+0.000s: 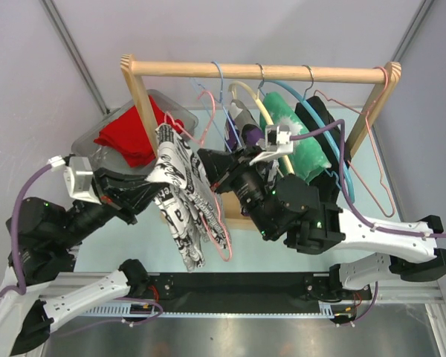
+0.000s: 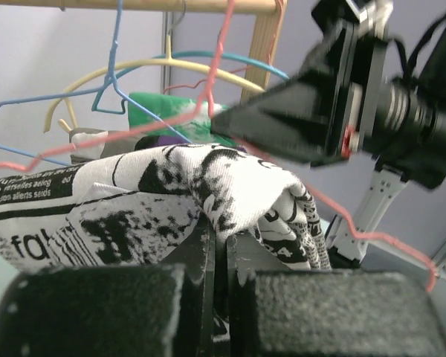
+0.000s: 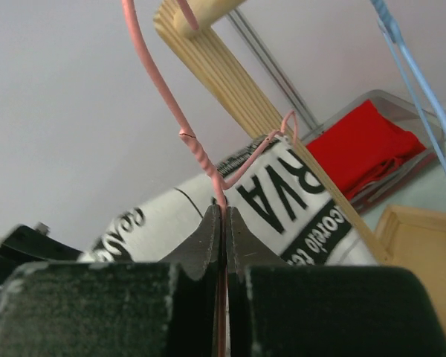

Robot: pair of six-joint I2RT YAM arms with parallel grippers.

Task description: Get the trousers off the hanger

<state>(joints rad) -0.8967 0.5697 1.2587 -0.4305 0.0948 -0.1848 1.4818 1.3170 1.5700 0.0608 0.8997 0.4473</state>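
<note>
Under the rail, trousers trail nearward, clamped by left end effector; right end effector clamps hanger.

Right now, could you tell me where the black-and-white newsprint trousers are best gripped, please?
Grip the black-and-white newsprint trousers at the bunched fold draped over the pink wire hanger, coming from the left side: that ridge of cloth stands up, and the right pincer holds the hanger's neck.

Pale table bearing wooden rack and clear bin.
</note>
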